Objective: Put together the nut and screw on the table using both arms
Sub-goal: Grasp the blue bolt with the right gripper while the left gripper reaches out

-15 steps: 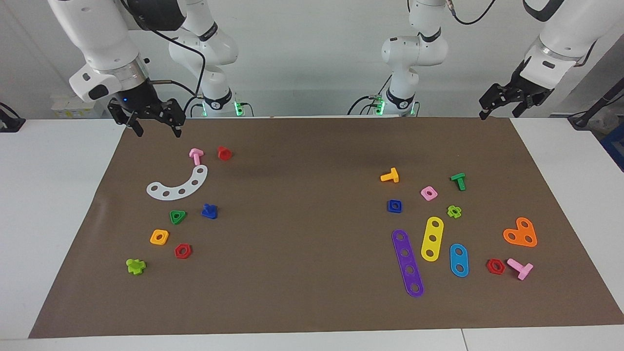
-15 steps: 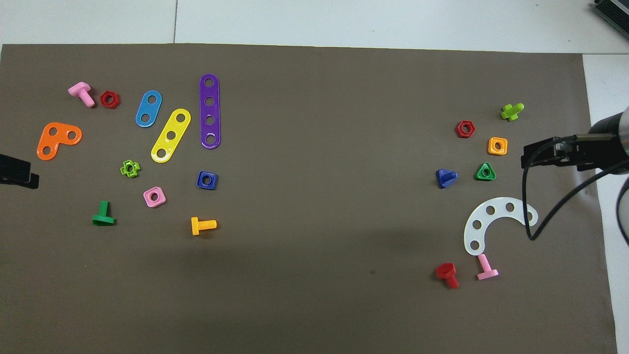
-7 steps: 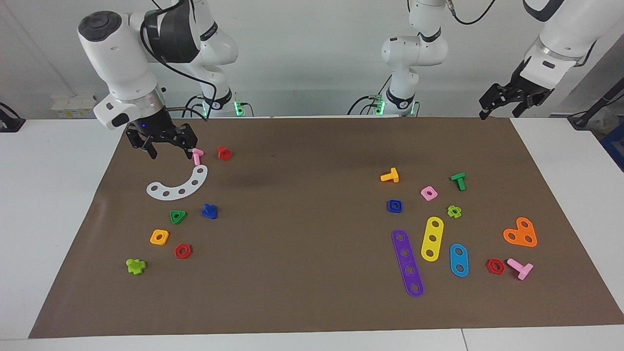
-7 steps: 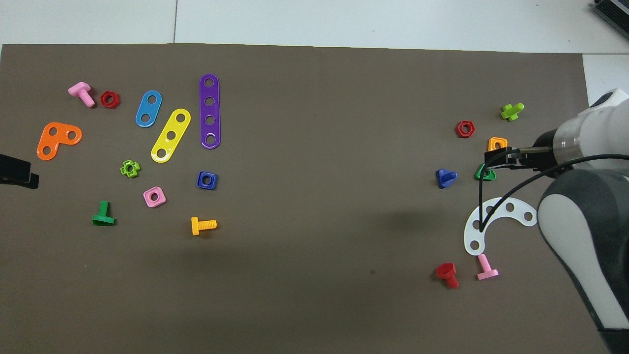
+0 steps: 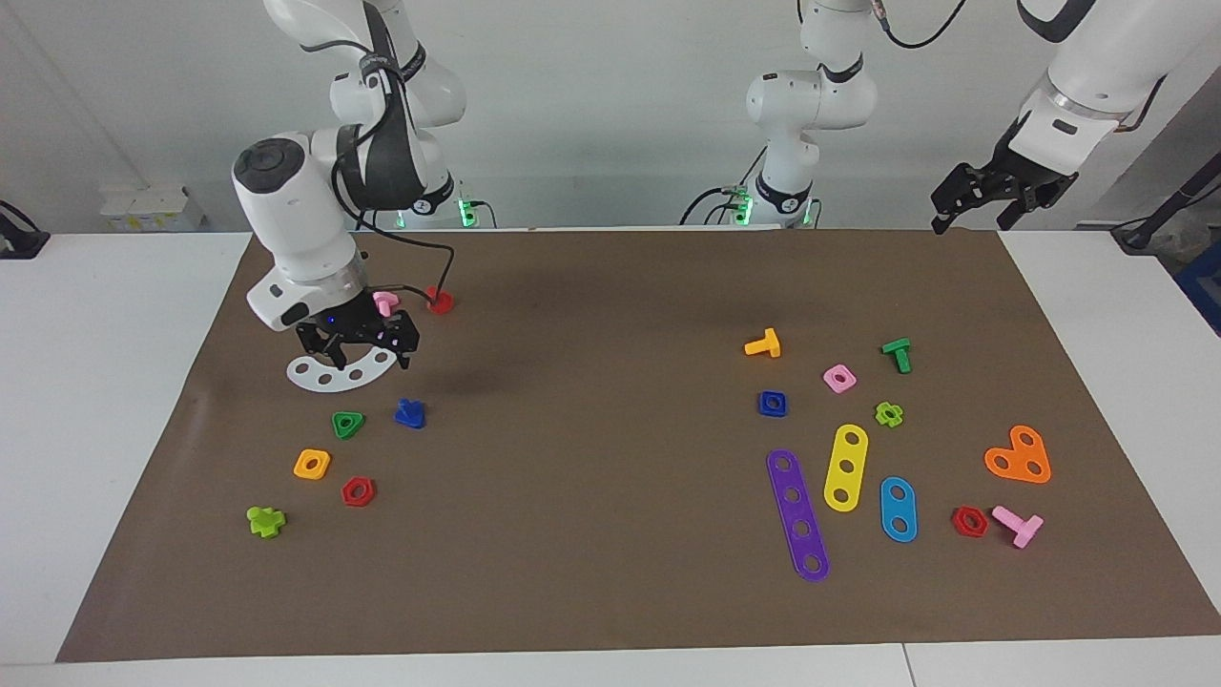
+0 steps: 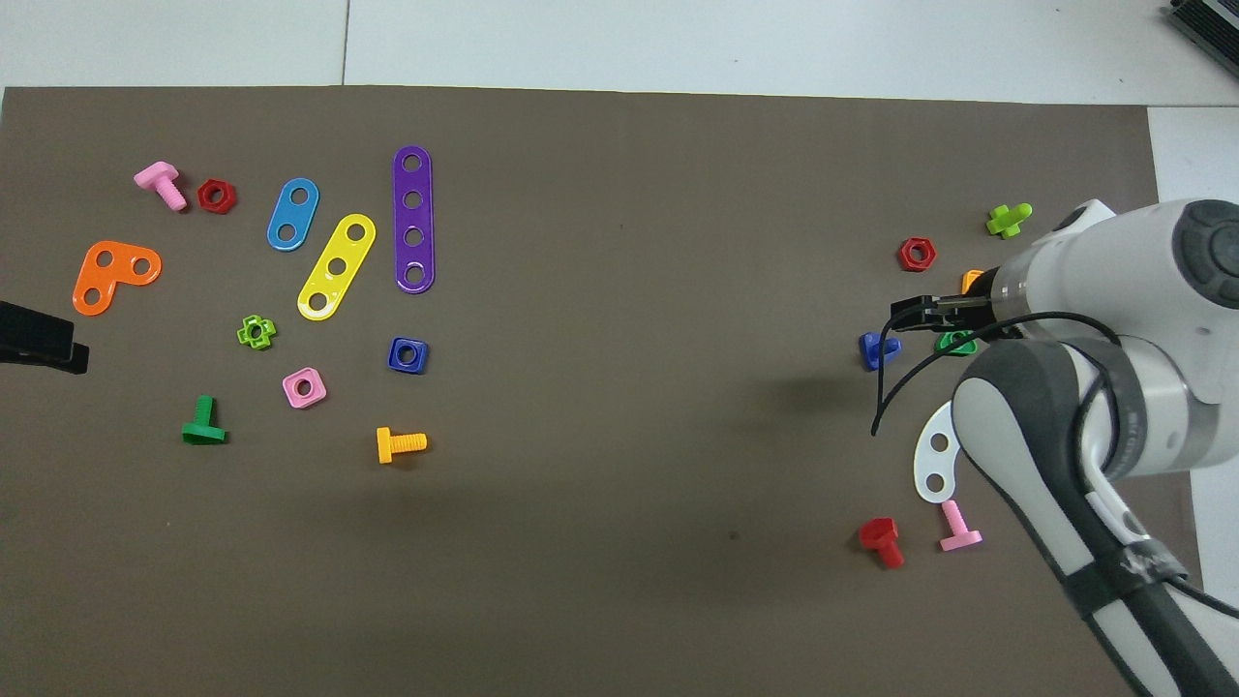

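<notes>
Facing view shows nothing joined yet: the screw (image 5: pixel 410 413) lies on the mat toward the right arm's end of the table (image 5: pixel 114 382), and the nut (image 5: pixel 773 404) sits well apart toward the left arm's end, neither one picked up. The right gripper (image 5: pixel 365 355) hangs with jaws spread above the mat near the blue and green triangular pieces, not touching the screw. The left gripper (image 5: pixel 973 205) waits, jaws spread, high over the left arm's end of the mat, so both pick-ups and the joining are left.
</notes>
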You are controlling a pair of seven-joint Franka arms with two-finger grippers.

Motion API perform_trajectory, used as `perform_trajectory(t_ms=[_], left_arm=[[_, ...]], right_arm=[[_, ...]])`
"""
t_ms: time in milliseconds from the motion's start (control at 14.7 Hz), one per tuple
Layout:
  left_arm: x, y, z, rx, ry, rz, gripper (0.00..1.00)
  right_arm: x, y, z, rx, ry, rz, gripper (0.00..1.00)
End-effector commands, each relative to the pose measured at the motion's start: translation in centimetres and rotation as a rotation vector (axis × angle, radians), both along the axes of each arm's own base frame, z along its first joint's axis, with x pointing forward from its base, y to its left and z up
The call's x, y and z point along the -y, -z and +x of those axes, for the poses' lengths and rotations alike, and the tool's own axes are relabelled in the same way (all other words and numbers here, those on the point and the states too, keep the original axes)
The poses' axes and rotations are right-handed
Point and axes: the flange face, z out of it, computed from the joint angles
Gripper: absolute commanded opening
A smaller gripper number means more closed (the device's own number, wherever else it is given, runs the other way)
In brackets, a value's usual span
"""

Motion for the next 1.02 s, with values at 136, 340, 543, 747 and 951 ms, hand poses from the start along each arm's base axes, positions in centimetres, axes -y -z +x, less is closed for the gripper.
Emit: perform_trajectory(t_ms=[136, 340, 543, 747, 951], left_arm=[[0.1, 0.9, -1.3, -0.01, 0.014, -0.006, 1.0], [1.1, 2.6, -1.4, 0.029, 0.068, -0.011, 1.0], [3.3, 5.0, -0.6, 0.058, 0.095, -0.033, 1.0], [4.8, 7.3, 1.2, 0.092, 0.114, -0.032, 1.0], [11.2, 12.8, 3.5, 0.068, 0.21, -0.031, 1.0]], right_arm=[[-0.6, 5.5, -0.2, 0.005, -0.019, 0.017, 0.98], [-0.1, 7.8, -1.2, 0.01, -0.096, 0.007, 0.96], [0.0, 9.0, -1.7, 0.03, -0.109, 0.006, 0.91], [0.4, 9.4, -2.0, 0.021, -0.134, 0.003, 0.53], [0.4, 9.4, -1.9, 0.021, -0.129, 0.004, 0.0]])
